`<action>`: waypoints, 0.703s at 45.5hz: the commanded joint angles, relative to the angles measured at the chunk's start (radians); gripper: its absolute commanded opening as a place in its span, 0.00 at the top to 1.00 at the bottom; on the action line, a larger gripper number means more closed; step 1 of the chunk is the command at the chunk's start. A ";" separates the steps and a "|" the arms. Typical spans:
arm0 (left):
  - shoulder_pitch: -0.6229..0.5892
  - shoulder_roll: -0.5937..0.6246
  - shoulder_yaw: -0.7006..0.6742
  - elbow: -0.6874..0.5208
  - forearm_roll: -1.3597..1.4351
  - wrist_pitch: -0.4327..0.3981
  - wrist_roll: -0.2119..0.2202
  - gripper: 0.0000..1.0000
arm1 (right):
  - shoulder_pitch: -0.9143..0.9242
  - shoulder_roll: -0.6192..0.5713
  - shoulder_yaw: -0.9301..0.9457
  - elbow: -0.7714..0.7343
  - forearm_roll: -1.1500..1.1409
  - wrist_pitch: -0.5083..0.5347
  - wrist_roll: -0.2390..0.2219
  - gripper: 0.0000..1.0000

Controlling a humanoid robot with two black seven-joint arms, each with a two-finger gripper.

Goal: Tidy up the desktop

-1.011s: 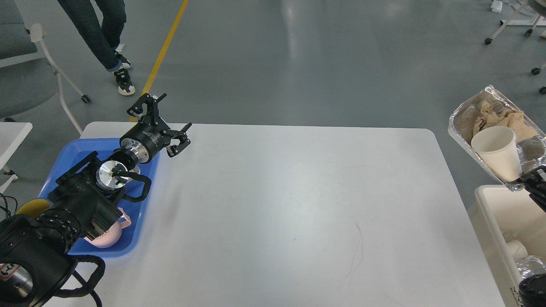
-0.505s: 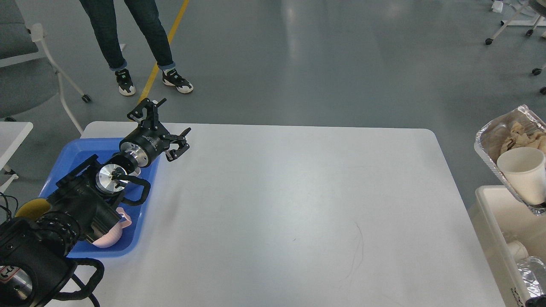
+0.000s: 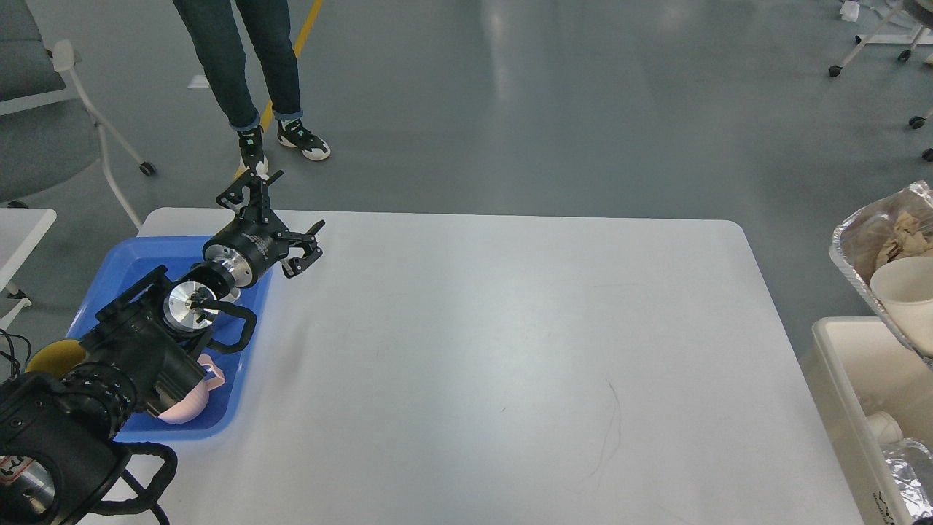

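Observation:
The desktop is a wide white tabletop with faint dark scratches near its front right. My left gripper is open and empty. It hovers over the desktop's far left corner, just past the right rim of the blue tray. A crumpled foil tray holding a white paper cup and brown paper hangs in the air at the right edge, above a white bin. My right gripper is out of view.
The blue tray holds a pink object and a yellow one, both partly hidden by my left arm. A person's legs stand beyond the table's far left corner. A small white side table and a chair are at left.
The foil tray with the cup has moved right and down, and my right gripper has left the view. The person has walked right. My left gripper has hardly moved.

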 commanded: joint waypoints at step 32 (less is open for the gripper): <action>0.000 0.039 0.005 0.000 0.025 0.008 0.001 0.03 | -0.077 -0.008 0.055 0.000 -0.003 -0.087 -0.054 1.00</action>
